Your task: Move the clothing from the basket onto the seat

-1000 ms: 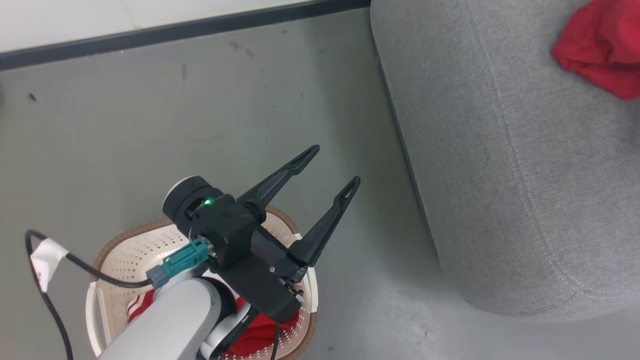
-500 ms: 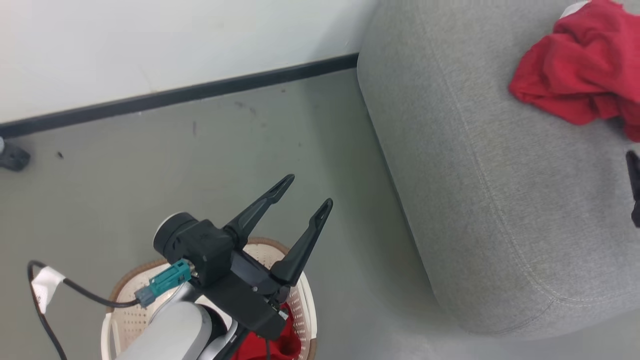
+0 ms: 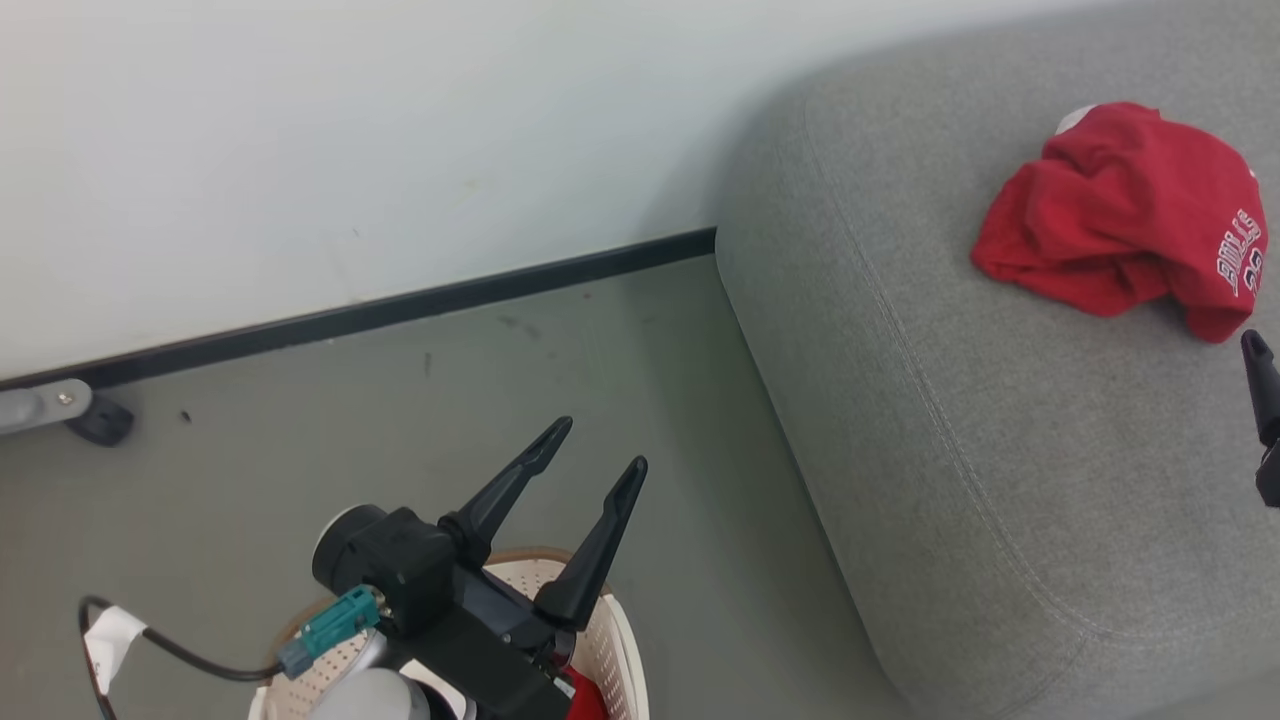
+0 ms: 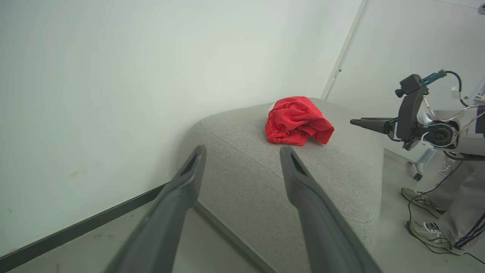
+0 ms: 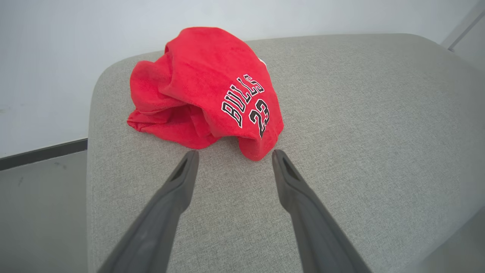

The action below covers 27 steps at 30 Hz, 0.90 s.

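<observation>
Here, a pale wall [image 3: 300,150] with a black skirting strip [image 3: 400,312] runs behind the seat [image 3: 950,450], a large grey upholstered cushion with rounded corners and stitched seams. Grey floor [image 3: 680,420] lies to the seat's left, and in the left wrist view a person's sports shoes [image 4: 418,196] and trailing cables sit on the floor beyond the seat's far end. The basket [image 3: 612,640], cream-white, perforated and brown-rimmed, stands on the floor left of the seat and apart from it, with bare floor between. The left gripper [image 3: 599,445] hangs above the basket, its fingers spread wide and empty, pointing toward the seat. The right gripper [image 5: 233,152] hovers over the seat top, likewise fully parted and grasping nothing, its fingertips near a red garment [image 5: 204,94]. This garment rests crumpled on the seat toward its wall-side edge, showing "BULLS 23" in black, white-edged lettering and a sliver of white. A second red piece [image 3: 585,702] lies inside the basket, mostly hidden by the left arm.
</observation>
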Available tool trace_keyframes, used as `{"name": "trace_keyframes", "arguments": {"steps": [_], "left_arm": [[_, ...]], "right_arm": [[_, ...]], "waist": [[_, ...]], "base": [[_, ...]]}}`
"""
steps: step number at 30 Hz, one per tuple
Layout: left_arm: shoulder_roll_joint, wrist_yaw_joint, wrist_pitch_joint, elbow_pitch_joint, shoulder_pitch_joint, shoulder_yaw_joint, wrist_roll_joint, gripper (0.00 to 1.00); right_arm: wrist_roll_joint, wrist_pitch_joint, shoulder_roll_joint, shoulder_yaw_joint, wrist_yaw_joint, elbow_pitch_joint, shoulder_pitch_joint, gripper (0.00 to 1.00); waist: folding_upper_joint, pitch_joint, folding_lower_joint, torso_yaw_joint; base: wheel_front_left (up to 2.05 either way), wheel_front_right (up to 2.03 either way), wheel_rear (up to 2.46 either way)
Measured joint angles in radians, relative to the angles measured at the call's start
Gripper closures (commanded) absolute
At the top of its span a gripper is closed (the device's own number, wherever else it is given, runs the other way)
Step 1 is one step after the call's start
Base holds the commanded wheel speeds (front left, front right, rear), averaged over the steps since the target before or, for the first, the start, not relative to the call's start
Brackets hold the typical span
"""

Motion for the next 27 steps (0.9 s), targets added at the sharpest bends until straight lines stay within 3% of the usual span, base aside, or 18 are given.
{"name": "trace_keyframes", "arguments": {"steps": [14,21,27], "left_arm": [[0.003,0.044,-0.025,0.016,0.091,0.04,-0.04,0.0],[0.018,0.066,-0.034,0.013,0.131,0.065,-0.045,0.0],[0.022,0.105,-0.036,0.013,0.183,0.083,-0.045,0.0]], "right_arm": [[0.032,-0.194,0.006,0.006,0.0,-0.333,0.237,0.0],[0.035,-0.215,0.005,-0.008,0.0,-0.513,0.367,0.0],[0.049,-0.227,-0.003,-0.041,-0.033,-0.641,0.515,0.0]], "waist": [[0.0001,-0.102,0.0001,0.088],[0.0001,-0.14,0.0001,0.151],[0.0001,-0.169,0.0002,0.206]], "base": [[0.0,0.0,0.0],[0.0,0.0,0.0],[0.0,0.0,0.0]]}}
